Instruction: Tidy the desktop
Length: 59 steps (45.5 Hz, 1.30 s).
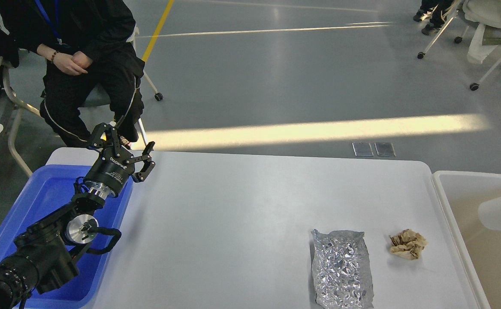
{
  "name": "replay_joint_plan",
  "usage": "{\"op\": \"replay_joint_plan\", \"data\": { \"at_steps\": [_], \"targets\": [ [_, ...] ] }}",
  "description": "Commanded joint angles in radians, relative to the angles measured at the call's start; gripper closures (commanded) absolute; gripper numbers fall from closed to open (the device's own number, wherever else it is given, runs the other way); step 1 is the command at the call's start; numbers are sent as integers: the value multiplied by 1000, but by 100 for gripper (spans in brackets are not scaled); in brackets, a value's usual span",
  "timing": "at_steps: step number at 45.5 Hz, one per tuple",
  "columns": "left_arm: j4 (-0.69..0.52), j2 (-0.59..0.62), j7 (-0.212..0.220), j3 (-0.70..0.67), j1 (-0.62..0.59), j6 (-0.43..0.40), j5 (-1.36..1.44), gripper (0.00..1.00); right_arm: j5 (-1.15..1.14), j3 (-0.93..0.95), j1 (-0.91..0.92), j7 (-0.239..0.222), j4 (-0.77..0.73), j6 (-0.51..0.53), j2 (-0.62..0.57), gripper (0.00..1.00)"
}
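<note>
Large smooth white-grey rectangular desk (242, 214) with rounded corners fills the lower middle of the head view, running from the blue tub on the left to the off-white tub on the right. Black left arm comes in from the lower left, over the blue rectangular plastic tub (40, 201) that sits against the desk's left edge. Left hand (126, 148) is raised above the tub's far right corner, near the desk's back-left corner; fingers spread apart, released, nothing between them. Right hand is out of frame.

On the desk, front right: crinkled silver foil pouch (342, 269), lying flat, its lower end cut off by the frame edge. Just right of it, apart and not touching, a small crumpled brown paper wad (407, 243). Off-white rectangular tub (443, 201) stands against the desk's right edge, only partly in view.

Behind the desk, grey floor with a bright strip of light; a seated person in black clothes (92, 64) at upper left.
</note>
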Motion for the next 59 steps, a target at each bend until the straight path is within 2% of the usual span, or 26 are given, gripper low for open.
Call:
{"op": "replay_joint_plan", "data": {
  "at_steps": [1,9,17,27,40,59],
  "targets": [
    [0,0,0,0,0,0,-1,0,200,-34,2,-3,-71,-10,20,100],
    [0,0,0,0,0,0,1,0,430,-71,2,-3,-188,-10,104,100],
    [0,0,0,0,0,0,-1,0,614,-98,-1,-5,-225,-12,164,100],
    [0,0,0,0,0,0,-1,0,780,-143,3,-15,-356,-10,287,100],
    [0,0,0,0,0,0,-1,0,966,-141,6,-23,-435,-3,397,100],
    [0,0,0,0,0,0,-1,0,1105,-130,12,-133,-659,13,644,100]
  ]
}}
